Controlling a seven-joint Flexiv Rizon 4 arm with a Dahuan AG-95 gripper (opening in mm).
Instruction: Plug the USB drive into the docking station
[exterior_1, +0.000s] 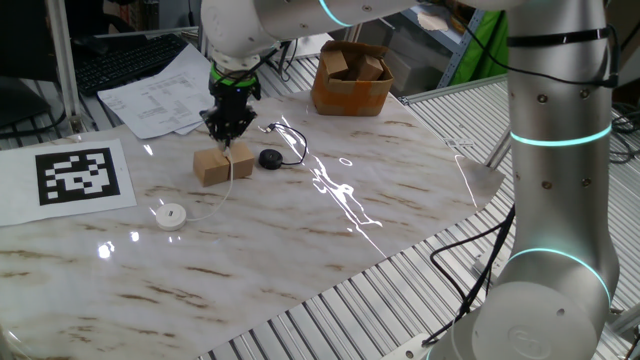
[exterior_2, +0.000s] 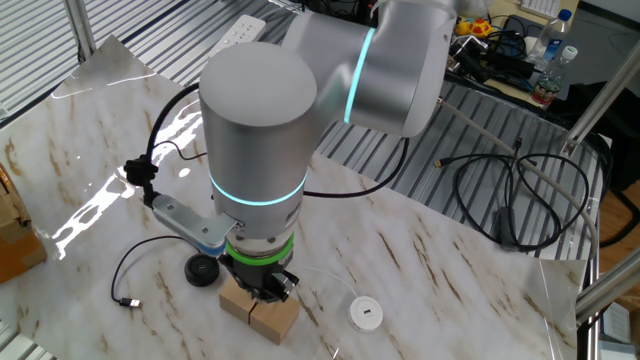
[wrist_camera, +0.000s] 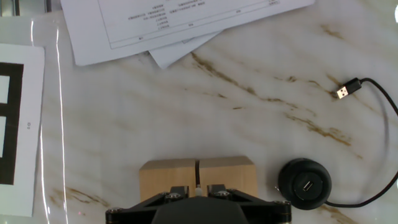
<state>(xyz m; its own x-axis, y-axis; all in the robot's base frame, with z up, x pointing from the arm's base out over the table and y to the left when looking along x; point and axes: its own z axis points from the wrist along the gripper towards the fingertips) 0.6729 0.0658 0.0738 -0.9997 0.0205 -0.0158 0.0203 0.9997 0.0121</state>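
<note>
A small white USB drive (wrist_camera: 197, 186) stands in the slot of a wooden block (wrist_camera: 168, 177), also seen in one fixed view (exterior_1: 215, 168) and the other (exterior_2: 262, 314). My gripper (wrist_camera: 197, 188) points straight down onto the block's top (exterior_1: 229, 141) (exterior_2: 272, 292), its fingers close on either side of the drive. The black round docking station (wrist_camera: 304, 183) lies on the table just right of the block (exterior_1: 270, 159) (exterior_2: 203, 271), port facing up and empty. Its cable ends in a loose USB plug (wrist_camera: 342, 91).
Printed papers (exterior_1: 165, 95) lie behind the block. A black-and-white marker sheet (exterior_1: 80, 175) lies left. A white round disc (exterior_1: 170, 215) with a thin wire sits in front of the block. A cardboard box (exterior_1: 350, 80) stands at the back right.
</note>
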